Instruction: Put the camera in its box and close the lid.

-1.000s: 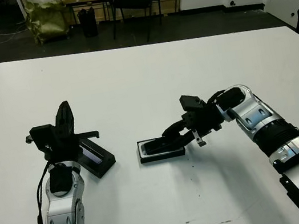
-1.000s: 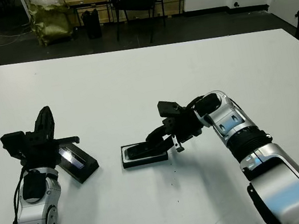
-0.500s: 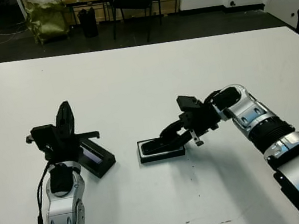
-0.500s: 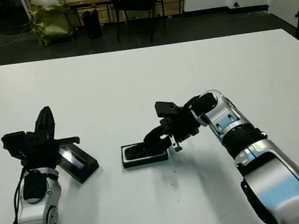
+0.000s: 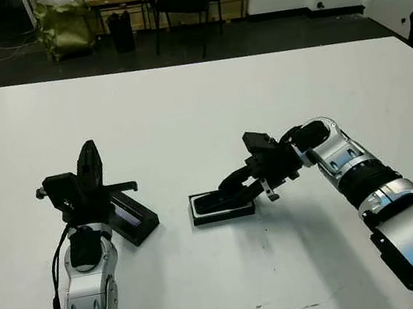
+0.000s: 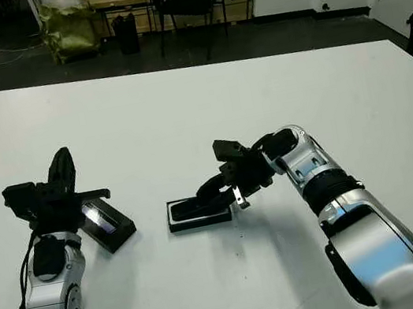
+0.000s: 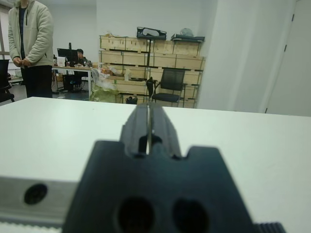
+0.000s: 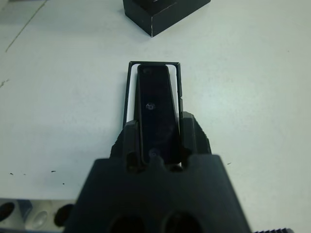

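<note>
On the white counter (image 5: 206, 106), our right gripper (image 8: 158, 141) clamps its jaws on the camera (image 8: 156, 109), seemingly lying in the box (image 5: 222, 206); our left gripper (image 5: 88, 166), jaws together, rises beside the lid (image 5: 133, 215).

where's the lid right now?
In the left eye view the lid lies flat on the table, on the robot's left, just beside the raised left hand. It is apart from the box, which sits further toward the middle.
</note>
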`<state>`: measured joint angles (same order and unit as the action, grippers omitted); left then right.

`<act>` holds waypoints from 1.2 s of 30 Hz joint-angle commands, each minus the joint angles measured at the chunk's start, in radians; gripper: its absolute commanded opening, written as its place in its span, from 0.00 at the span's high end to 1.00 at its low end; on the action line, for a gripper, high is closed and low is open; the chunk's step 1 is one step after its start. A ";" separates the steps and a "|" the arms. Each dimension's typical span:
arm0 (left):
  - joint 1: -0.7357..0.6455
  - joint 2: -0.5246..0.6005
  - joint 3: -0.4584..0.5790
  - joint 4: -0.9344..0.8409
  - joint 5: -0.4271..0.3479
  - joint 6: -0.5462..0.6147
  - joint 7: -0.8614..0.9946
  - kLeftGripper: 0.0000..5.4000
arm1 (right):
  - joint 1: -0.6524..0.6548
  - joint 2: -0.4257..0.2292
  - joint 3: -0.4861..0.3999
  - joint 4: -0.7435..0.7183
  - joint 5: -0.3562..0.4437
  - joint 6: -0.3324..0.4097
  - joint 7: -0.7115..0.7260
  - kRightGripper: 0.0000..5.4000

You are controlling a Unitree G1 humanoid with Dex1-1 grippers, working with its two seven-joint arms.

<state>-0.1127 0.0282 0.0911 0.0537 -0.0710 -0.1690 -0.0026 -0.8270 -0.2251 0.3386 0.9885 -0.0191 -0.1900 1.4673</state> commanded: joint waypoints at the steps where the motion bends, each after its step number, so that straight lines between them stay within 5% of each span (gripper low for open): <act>1: 0.009 -0.003 0.001 0.017 -0.003 0.000 -0.003 1.00 | 0.002 0.022 -0.008 0.070 -0.002 -0.028 0.048 0.77; 10: 0.008 -0.004 0.000 0.014 -0.007 -0.002 -0.006 1.00 | -0.024 0.020 -0.003 0.124 -0.060 -0.137 -0.039 0.39; 20: 0.007 -0.001 0.000 0.021 -0.003 -0.010 -0.010 1.00 | -0.102 -0.013 -0.035 0.049 -0.026 0.051 0.055 0.00; 23: 0.010 -0.001 0.000 0.010 0.004 0.008 -0.001 1.00 | -0.090 -0.021 -0.069 0.053 -0.006 -0.013 0.043 0.00; 27: 0.008 -0.001 0.002 0.016 -0.003 0.001 -0.008 1.00 | -0.101 -0.050 -0.132 0.045 0.020 -0.002 -0.014 0.00; 33: 0.008 0.000 0.000 0.011 -0.002 0.011 -0.008 1.00 | 0.001 -0.062 -0.299 -0.188 0.166 0.342 -0.232 0.02; 36: 0.005 0.001 0.003 0.021 -0.010 0.003 -0.017 1.00 | 0.087 -0.027 -0.367 -0.290 0.239 0.363 -0.344 0.10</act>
<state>-0.1137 0.0280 0.0922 0.0561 -0.0738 -0.1739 -0.0121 -0.7925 -0.2644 -0.0079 0.7300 0.2013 0.1499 1.1665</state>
